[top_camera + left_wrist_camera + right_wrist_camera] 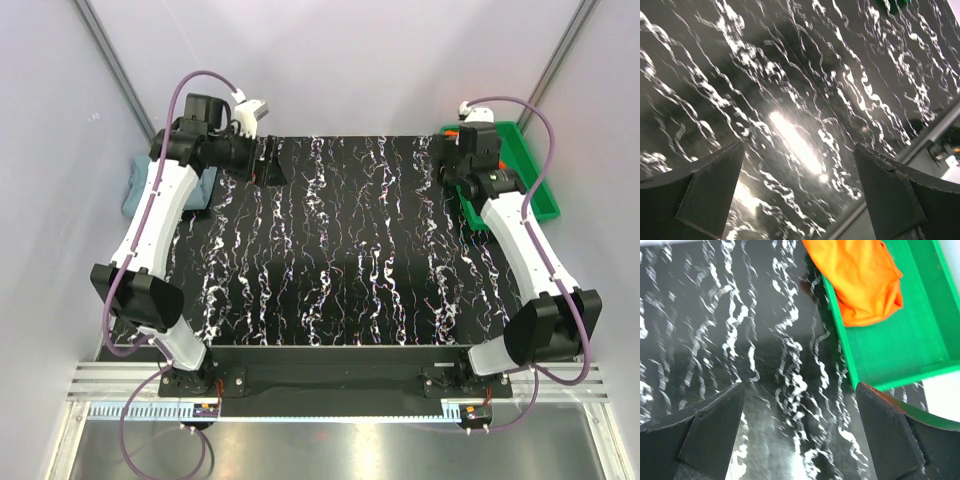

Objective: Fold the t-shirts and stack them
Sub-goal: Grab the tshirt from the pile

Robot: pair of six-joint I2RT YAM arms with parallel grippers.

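The orange-red t-shirt (865, 280) lies crumpled in the far end of the green tray (910, 340). In the top view my right wrist hides most of it. The grey-blue t-shirt (135, 190) lies flat at the table's far left corner, partly behind my left arm. My right gripper (800, 390) is open and empty over the marbled table, just left of the tray; it also shows in the top view (447, 165). My left gripper (799, 147) is open and empty above the bare table at the far left (272, 165), to the right of the grey-blue shirt.
The black table with white marbling (330, 260) fills the middle. The green tray (535, 195) stands at the far right edge. A metal rail (330, 385) runs along the near edge by the arm bases. White walls close in the sides.
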